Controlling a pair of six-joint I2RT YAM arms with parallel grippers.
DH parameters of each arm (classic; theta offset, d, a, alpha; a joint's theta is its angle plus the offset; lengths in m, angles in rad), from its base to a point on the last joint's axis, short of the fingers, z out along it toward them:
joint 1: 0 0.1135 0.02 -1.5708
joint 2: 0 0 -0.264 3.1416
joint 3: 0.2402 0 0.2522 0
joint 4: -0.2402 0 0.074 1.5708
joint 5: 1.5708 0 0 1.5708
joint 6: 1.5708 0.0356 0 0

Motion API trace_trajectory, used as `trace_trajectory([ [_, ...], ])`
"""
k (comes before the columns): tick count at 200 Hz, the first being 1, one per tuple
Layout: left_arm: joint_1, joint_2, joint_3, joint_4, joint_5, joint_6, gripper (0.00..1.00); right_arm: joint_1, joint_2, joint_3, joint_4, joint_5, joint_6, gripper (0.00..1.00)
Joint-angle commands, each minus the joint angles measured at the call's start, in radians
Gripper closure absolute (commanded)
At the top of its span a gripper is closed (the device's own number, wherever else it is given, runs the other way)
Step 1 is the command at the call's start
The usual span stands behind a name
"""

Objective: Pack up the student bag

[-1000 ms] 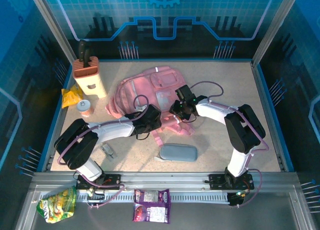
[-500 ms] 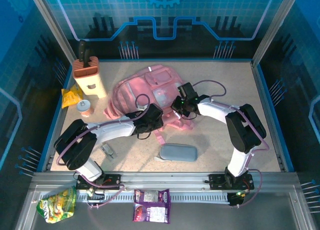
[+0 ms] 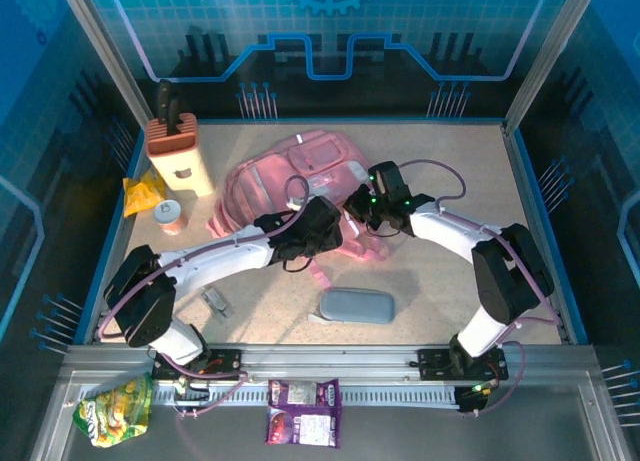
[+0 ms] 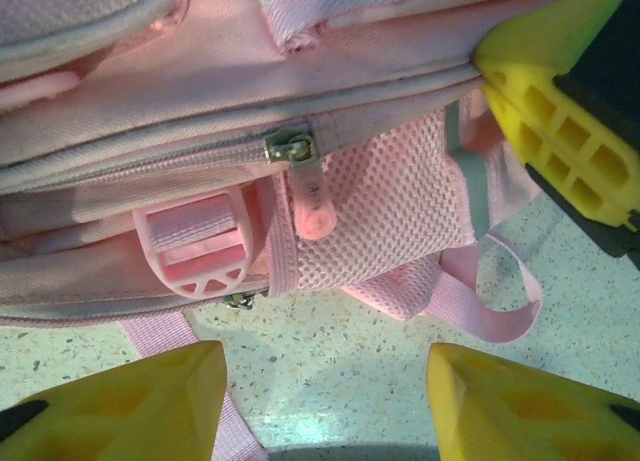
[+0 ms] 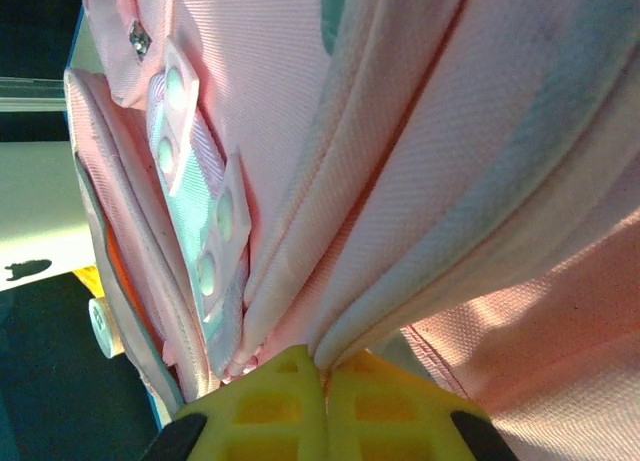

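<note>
The pink student bag lies flat at the middle of the table, its straps toward the arms. My right gripper is at the bag's right side, shut on a fold of its pink fabric, which runs between the yellow fingertips of that gripper. My left gripper hovers at the bag's near edge. In the left wrist view the left gripper is open over bare tabletop, just short of the zip pull, mesh side pocket and pink buckle. A yellow finger of the right gripper shows at the upper right.
A grey pencil case lies in front of the bag. A knife block, yellow packet and small jar stand at the back left. A small grey item lies near the left arm. Snack packets rest on the front ledge.
The right gripper has closed on the bag's fabric and risen, tugging the bag. The left gripper has moved right along the bag's near edge and opened slightly.
</note>
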Motion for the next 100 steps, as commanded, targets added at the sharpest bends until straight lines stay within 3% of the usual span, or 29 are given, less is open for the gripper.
trace_trajectory([
  [1,-0.001,0.039,0.047,-0.084,-0.051,0.014,0.46,0.000,-0.054,-0.004,0.071,-0.052,0.018,1.00],
  [100,0.019,0.223,0.205,-0.125,-0.158,0.056,0.58,0.002,-0.048,-0.035,0.110,-0.059,0.040,1.00],
])
